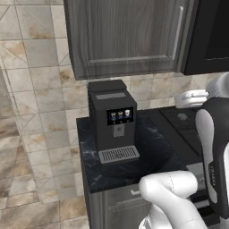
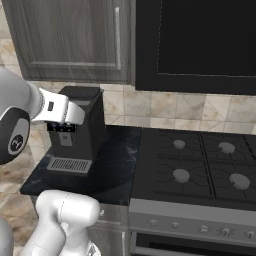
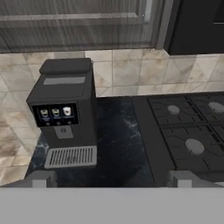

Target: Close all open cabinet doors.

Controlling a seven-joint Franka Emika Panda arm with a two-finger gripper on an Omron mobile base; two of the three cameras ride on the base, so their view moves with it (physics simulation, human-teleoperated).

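Note:
One cabinet door [image 1: 129, 31] [image 2: 70, 30] [image 3: 74, 22] hangs above the counter: a dark wood-grain panel with a vertical silver bar handle [image 1: 178, 32] [image 2: 117, 37] at its right edge. It looks flush with the cabinet front. In the hand view my gripper [image 3: 111, 180] stands open, its two fingertips [image 3: 39, 179] far apart with nothing between them. It looks down from some way off at the counter below that door.
A dark coffee machine [image 1: 112, 120] [image 2: 82, 135] [image 3: 65, 109] stands on the black marble counter [image 1: 147, 156] [image 2: 115, 165]. Right of it is a black gas stove [image 2: 200, 170] [image 3: 188, 131], with a black microwave [image 2: 200, 45] above. Tiled wall runs behind and to the left.

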